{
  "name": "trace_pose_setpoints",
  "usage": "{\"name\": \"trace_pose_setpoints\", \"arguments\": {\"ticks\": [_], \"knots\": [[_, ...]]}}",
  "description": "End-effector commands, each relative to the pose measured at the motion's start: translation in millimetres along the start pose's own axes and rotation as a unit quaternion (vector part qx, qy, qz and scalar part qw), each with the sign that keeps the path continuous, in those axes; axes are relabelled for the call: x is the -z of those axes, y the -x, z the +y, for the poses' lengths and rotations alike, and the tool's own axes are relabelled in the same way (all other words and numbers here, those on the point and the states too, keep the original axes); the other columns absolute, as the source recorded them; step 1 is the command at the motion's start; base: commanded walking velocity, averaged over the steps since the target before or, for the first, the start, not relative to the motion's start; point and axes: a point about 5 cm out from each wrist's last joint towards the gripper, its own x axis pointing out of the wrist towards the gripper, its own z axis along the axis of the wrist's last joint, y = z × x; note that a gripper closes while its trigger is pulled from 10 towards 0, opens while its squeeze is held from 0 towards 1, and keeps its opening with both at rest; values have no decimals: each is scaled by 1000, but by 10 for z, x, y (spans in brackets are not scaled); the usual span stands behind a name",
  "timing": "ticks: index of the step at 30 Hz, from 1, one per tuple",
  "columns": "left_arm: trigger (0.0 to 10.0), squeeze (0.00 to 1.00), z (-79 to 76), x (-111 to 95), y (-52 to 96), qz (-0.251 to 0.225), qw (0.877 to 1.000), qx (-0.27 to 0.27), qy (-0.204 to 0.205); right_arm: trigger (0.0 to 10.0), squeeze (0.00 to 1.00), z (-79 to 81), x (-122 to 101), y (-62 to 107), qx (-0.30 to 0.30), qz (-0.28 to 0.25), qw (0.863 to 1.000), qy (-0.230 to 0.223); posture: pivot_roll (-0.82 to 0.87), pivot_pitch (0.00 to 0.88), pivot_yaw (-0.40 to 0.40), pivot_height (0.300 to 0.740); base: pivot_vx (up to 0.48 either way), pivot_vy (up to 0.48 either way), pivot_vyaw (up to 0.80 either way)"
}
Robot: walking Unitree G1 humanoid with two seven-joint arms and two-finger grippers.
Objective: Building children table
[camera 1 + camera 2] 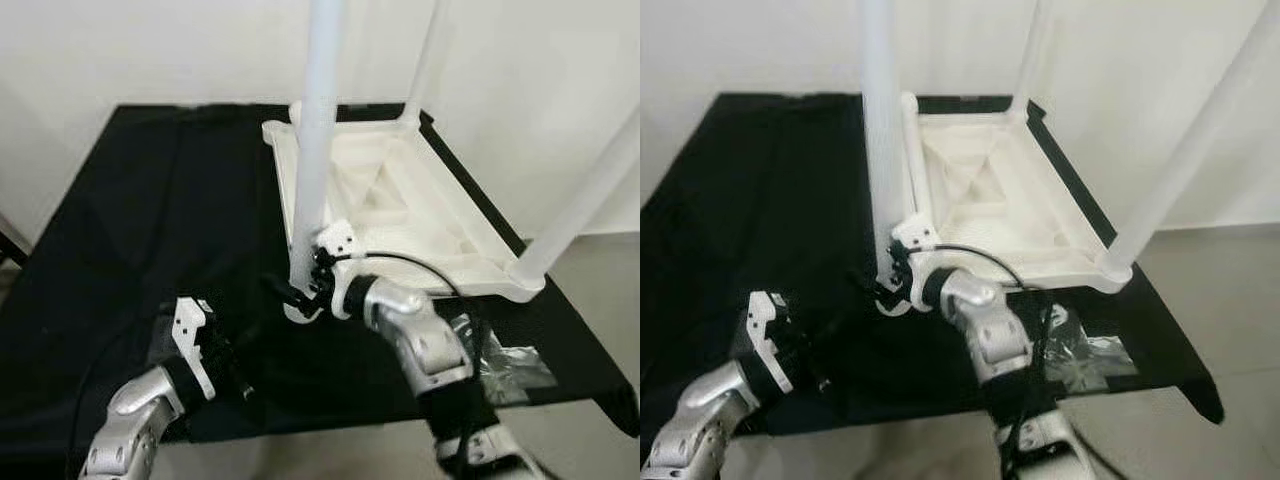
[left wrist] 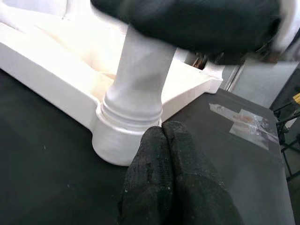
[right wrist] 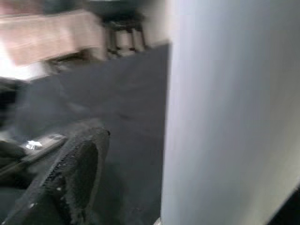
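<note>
Reaching forward and to the left from the near right, the right arm bends at the elbow and brings the right gripper (image 1: 303,293) against the bottom of the nearest leg (image 1: 318,130). One black finger (image 3: 70,178) lies just beside that white post in the right wrist view; whether the fingers actually grip the leg cannot be told.

The left arm is bent low at the near left, wrist raised, with the left gripper (image 1: 232,375) above the black cloth (image 1: 150,230) and apart from the table. Its two fingers (image 2: 159,173) are pressed together with nothing between them, pointing toward the round socket where the leg meets the frame.

One small white table (image 1: 450,215) lies upside down on the cloth, right of centre, its underside facing up. Three legs stand up from its corners: the nearest one at the near left corner, one (image 1: 425,60) at the far right corner, and one (image 1: 585,195) at the near right corner. A piece of clear plastic wrap (image 1: 510,365) lies on the cloth at the near right, by the right arm.
</note>
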Motion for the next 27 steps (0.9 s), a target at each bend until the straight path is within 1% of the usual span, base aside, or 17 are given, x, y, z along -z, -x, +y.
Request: {"name": "trace_pose_setpoints", "arguments": {"ticks": [1,2,3,4,6,9,10,11,12,13,19,21,23,24,25,26,27], "knots": [[10000,0,-16,40,-6,5,1000,-1,6,10000,94,25,-12,-8,-57,-7,998,10,26,35,-78,740,0,0,0],[10000,0,-15,39,-9,5,1000,-2,6,10000,0,-14,-47,21,-91,-5,996,22,26,32,-79,740,0,0,0],[10000,0,-15,39,-9,5,1000,-2,6,10000,0,-14,-47,21,-91,-5,996,22,26,32,-79,740,0,0,0],[10000,0,-14,39,-10,4,1000,-2,6,10000,0,-68,-59,47,-122,5,992,28,28,30,-79,740,0,0,0],[10000,0,-12,38,-13,4,1000,-2,6,10000,0,-169,-49,77,-152,27,988,28,31,27,-79,740,0,0,0],[10000,0,-11,39,-14,4,1000,-2,6,10000,0,-229,-21,91,-159,41,986,19,34,24,-80,740,0,0,0],[10000,0,-10,39,-16,4,1000,-2,6,8824,0,-266,-3,101,-163,49,985,13,35,24,-81,740,0,0,0],[10000,0,-9,39,-14,4,1000,-2,6,2314,0,-319,15,112,-159,52,986,1,39,23,-81,740,0,0,0],[10000,0,-9,39,-14,4,1000,-2,6,2314,0,-319,15,112,-159,52,986,1,39,23,-81,740,0,0,0],[10000,0,-9,40,-12,4,1000,-3,5,0,0,-353,27,123,-156,51,986,-9,39,23,-81,740,0,0,0],[10000,0,-11,40,-5,4,1000,-4,5,0,0,-419,97,188,-143,50,988,-19,40,25,-82,740,0,0,0],[10000,0,-12,39,-2,4,1000,-4,5,0,0,-422,127,227,-141,49,988,-21,38,27,-80,740,0,0,0],[10000,0,-14,40,5,4,1000,-4,6,0,0,-434,181,314,-138,42,989,-21,32,32,-77,740,0,0,0],[10000,0,-14,40,5,4,1000,-4,6,0,0,-434,181,314,-138,42,989,-21,32,32,-77,740,0,0,0],[10000,0,-16,40,15,4,1000,-3,7,0,0,-456,225,418,-96,34,995,-13,30,34,-75,740,0,0,0],[10000,0,-16,40,15,4,1000,-3,7,0,0,-456,225,418,-96,34,995,-13,30,34,-75,740,0,0,0],[10000,0,-17,40,21,4,1000,-3,7,0,0,-463,247,457,-73,33,997,-8,27,40,-77,740,0,0,0]]}}
